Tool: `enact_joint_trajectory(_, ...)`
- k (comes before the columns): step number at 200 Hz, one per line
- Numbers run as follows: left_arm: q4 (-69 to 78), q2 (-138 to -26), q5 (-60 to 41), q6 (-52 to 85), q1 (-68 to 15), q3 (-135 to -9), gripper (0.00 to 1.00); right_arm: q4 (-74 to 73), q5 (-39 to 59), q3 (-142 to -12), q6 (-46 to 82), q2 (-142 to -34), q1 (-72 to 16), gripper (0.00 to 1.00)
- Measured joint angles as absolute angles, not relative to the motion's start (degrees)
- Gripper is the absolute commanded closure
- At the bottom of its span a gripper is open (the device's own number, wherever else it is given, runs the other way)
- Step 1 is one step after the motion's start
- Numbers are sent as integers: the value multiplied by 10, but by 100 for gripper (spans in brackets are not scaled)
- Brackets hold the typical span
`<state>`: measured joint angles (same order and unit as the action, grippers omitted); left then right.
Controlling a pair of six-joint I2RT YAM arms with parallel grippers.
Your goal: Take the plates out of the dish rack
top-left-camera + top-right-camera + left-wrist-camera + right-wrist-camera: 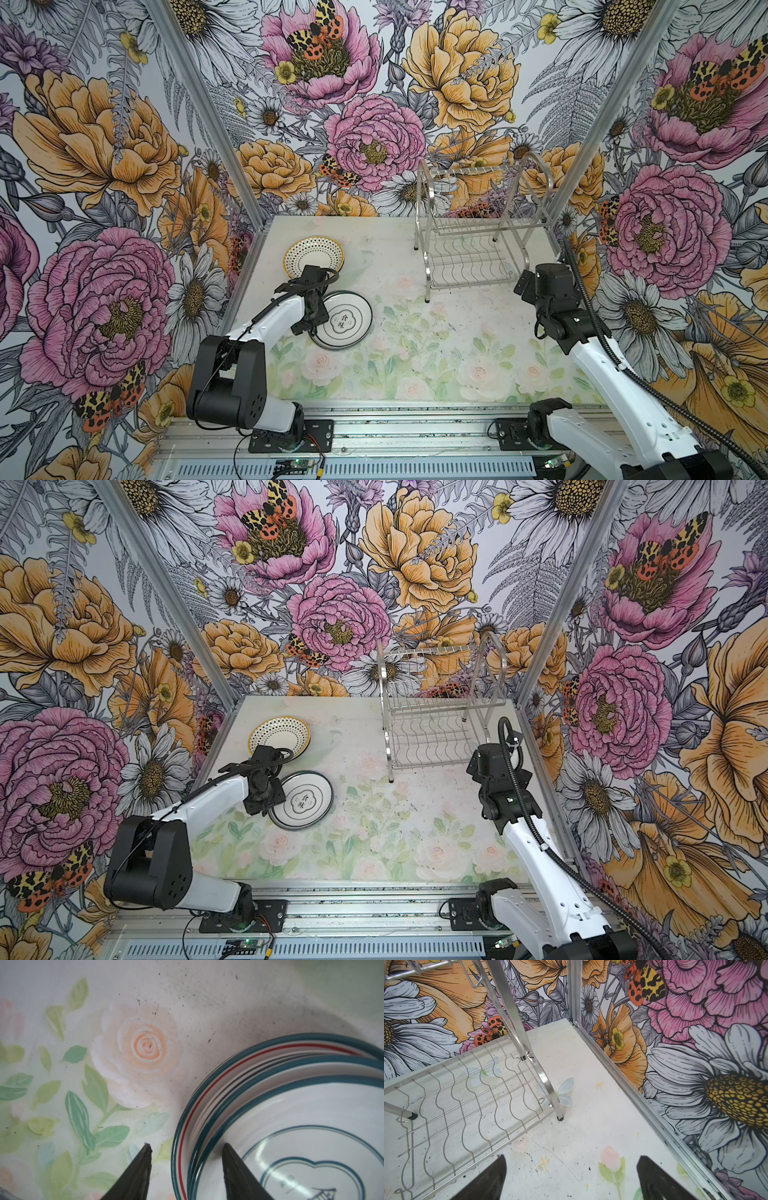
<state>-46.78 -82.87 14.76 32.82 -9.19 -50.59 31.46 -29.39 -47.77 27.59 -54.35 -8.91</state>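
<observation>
The dish rack [469,262] [432,739] [512,1016] stands at the back right with both tiers bare. A stack of teal-ringed plates [345,320] [303,800] [291,1105] lies flat on the table at the left; one plate in it shows a red ring. Behind the stack lies a dotted plate with a yellow rim [313,255] [279,734]. My left gripper [187,1144] [309,328] is open astride the stack's left rim, one finger outside and one over the top plate, neither touching. By the rack's front right leg, my right gripper [572,1157] [521,286] hangs open and empty over the table.
The floral table top [436,353] is fenced by patterned walls with aluminium corner posts [573,991]. The right wall's base rail [654,1118] runs close beside my right gripper. The arm bases sit on a rail along the front edge [395,432].
</observation>
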Motion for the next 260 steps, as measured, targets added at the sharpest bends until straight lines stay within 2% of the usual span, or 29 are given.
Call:
enact_joint_trajectory(44, -470, -829, 155, 328, -90, -507, 46, 315, -286, -478, 280, -543, -86, 1)
enact_joint_trajectory(86, -479, -806, 157, 325, -92, -507, 18, 314, -278, -478, 280, -544, -86, 1)
enact_joint_trajectory(105, -481, -766, 157, 326, -95, -507, 8, 314, -273, -478, 279, -545, -86, 1)
enact_joint_trajectory(122, -478, -715, 157, 328, -92, -507, 2, 314, -271, -478, 274, -545, -86, 1)
enact_joint_trajectory(151, -449, -635, 185, 321, -72, -505, 1, 299, -265, -478, 253, -553, -86, 1)
enact_joint_trajectory(171, -356, -577, 218, 305, -64, -461, 1, 236, -245, -462, 203, -563, -86, 1)
enact_joint_trajectory(203, -127, -505, 248, 238, -68, -298, 1, 160, -187, -447, 108, -637, -85, 1)
enact_joint_trajectory(222, -20, -504, 256, 167, -82, -229, 1, 78, -181, -416, 81, -687, -85, 1)
enact_joint_trajectory(260, 157, -550, 293, 67, -97, -184, 1, -118, -184, -275, 57, -699, -83, 1)
